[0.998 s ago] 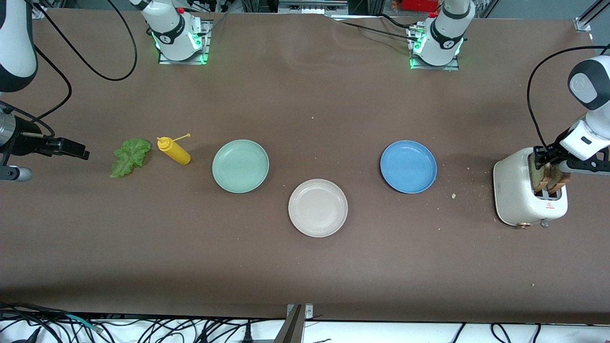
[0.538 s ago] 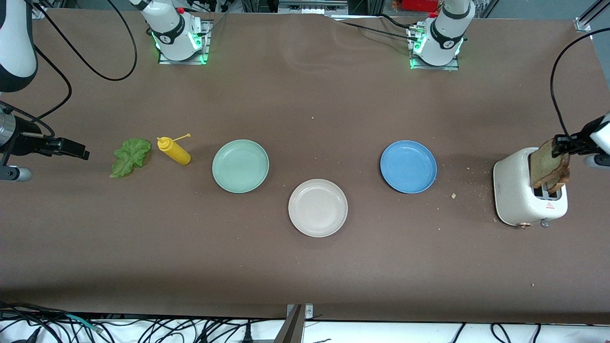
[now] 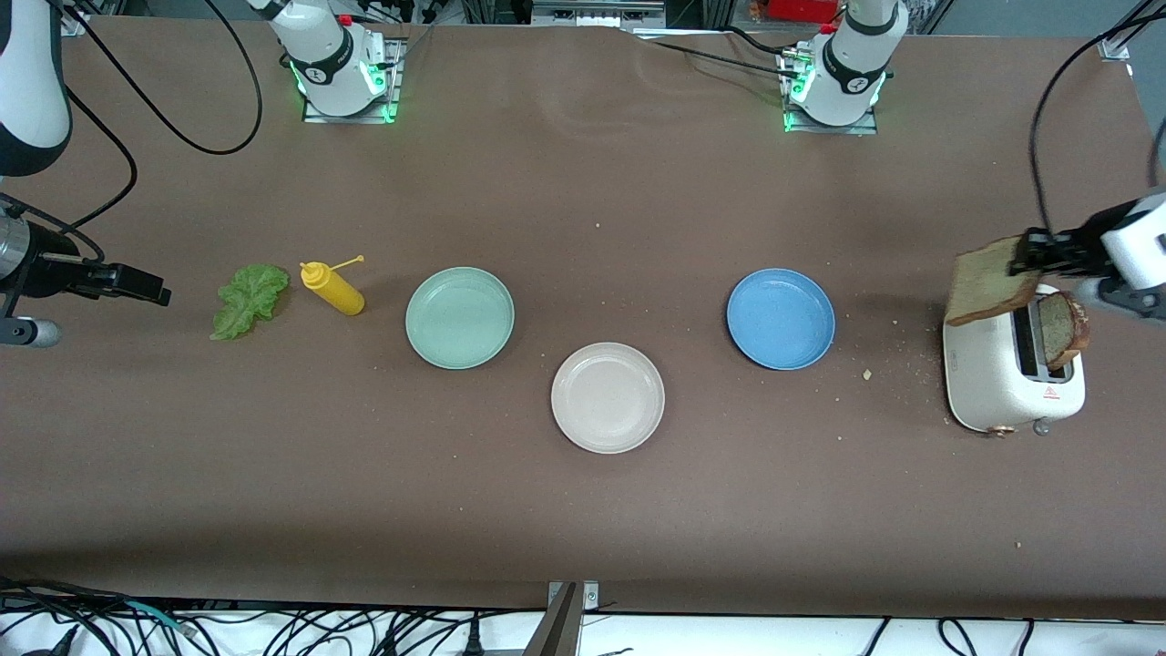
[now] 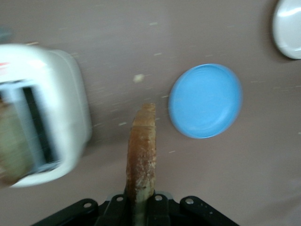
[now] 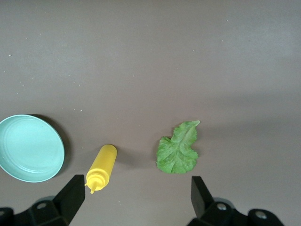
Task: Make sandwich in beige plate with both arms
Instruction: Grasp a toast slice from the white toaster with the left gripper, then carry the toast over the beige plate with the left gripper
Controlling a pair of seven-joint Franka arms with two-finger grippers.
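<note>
My left gripper (image 3: 1029, 255) is shut on a tan bread slice (image 3: 988, 284) and holds it in the air over the white toaster (image 3: 993, 374). The left wrist view shows that slice (image 4: 141, 150) edge-on between the jaws of the left gripper (image 4: 140, 207). A second slice (image 3: 1061, 330) stands in a toaster slot. The beige plate (image 3: 608, 397) lies bare at mid-table, nearest the front camera. The lettuce leaf (image 3: 248, 299) lies toward the right arm's end. My right gripper (image 3: 137, 284) waits beside the leaf, open, with nothing between its fingers (image 5: 70, 197).
A mint green plate (image 3: 460, 317) and a blue plate (image 3: 781, 318) lie either side of the beige one, slightly farther from the camera. A yellow squeeze bottle (image 3: 334, 288) lies between the leaf and the mint plate. Crumbs dot the table by the toaster.
My left gripper has pulled the bread slice up out of the toaster and carried it toward the blue plate's side of the toaster. The right arm has not moved.
</note>
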